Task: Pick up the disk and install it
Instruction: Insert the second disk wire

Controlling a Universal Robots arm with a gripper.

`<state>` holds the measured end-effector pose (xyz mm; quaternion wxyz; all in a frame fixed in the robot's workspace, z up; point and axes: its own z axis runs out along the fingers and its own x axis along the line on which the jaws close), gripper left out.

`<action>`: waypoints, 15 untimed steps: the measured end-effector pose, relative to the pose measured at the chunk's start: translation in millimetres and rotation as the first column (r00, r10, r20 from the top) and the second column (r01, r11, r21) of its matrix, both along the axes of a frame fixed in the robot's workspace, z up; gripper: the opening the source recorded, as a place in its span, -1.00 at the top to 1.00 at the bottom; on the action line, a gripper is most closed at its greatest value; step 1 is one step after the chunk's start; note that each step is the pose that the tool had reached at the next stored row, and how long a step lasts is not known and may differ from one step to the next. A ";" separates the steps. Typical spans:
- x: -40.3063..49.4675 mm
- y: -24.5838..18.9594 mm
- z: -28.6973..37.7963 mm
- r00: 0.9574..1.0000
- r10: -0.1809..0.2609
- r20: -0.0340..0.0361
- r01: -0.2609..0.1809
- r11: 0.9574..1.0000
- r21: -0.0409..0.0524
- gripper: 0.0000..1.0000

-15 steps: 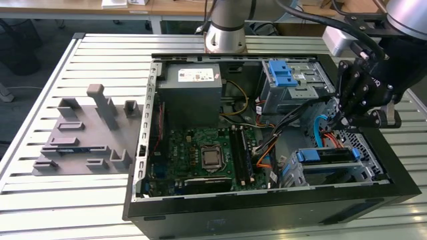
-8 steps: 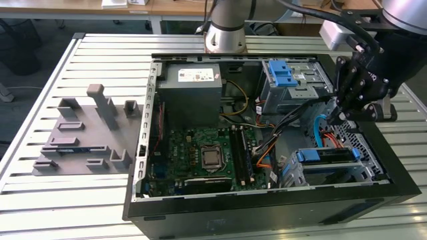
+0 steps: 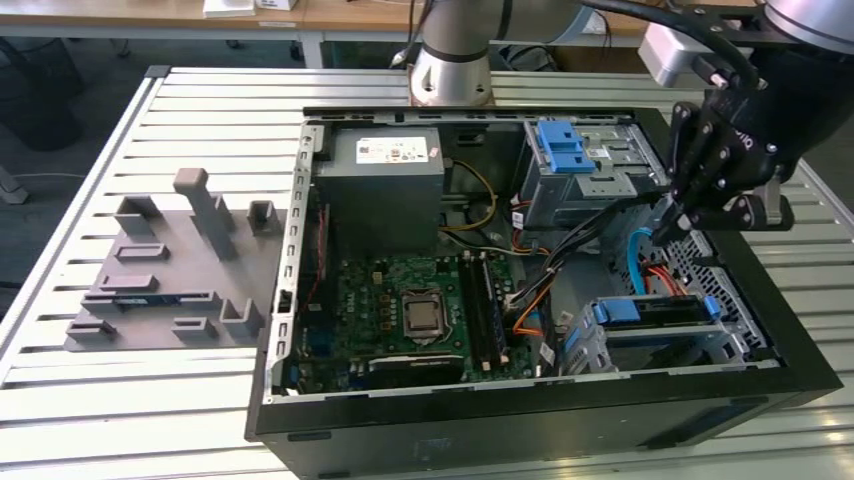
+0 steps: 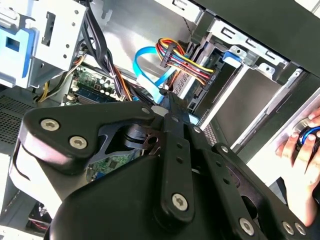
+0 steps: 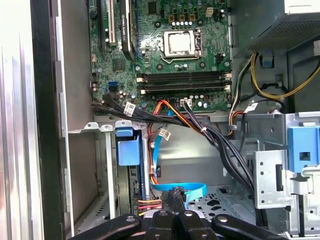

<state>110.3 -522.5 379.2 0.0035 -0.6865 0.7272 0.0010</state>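
Black gripper (image 3: 683, 215) hangs inside the open computer case (image 3: 534, 420), fingers shut; second wrist view alone shows a hand (image 4: 304, 150).

Open room is left over the circuit board (image 3: 414, 305) at the exterior view's centre. At lower right, the drive cage (image 3: 654, 325) is hemmed in by cables (image 3: 561, 250) and the case wall (image 3: 781, 300).

A robotics lab or test workshop is showing here — an opened computer case (image 3: 534, 300) is lying on a slatted aluminium table (image 3: 80, 400), a grey fixture block (image 3: 174, 270) sitting beside the case, office desks (image 3: 267, 15) standing behind it.
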 end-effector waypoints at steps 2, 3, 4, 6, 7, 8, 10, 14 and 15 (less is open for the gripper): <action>0.0 0.7 1.8 1.000 0.000 0.000 0.000 1.000 0.000 0.79; 0.0 1.1 2.6 1.000 0.000 0.000 0.000 1.000 0.000 0.79; 0.0 1.5 2.9 1.000 0.000 0.000 0.000 1.000 0.000 0.79; 0.0 1.8 3.0 1.000 0.000 0.000 0.000 1.000 -0.001 0.79; 0.0 2.1 3.0 1.000 0.000 0.000 0.000 1.000 -0.004 0.79; 0.0 2.4 2.9 1.000 0.000 0.000 0.000 1.000 -0.006 0.79; 0.0 2.7 2.6 1.000 0.000 0.000 0.000 1.000 -0.006 0.79; -0.3 3.0 2.6 1.000 0.001 0.000 -0.001 1.000 -0.006 0.67; -0.4 3.1 2.7 1.000 0.001 0.000 -0.001 1.000 -0.007 0.53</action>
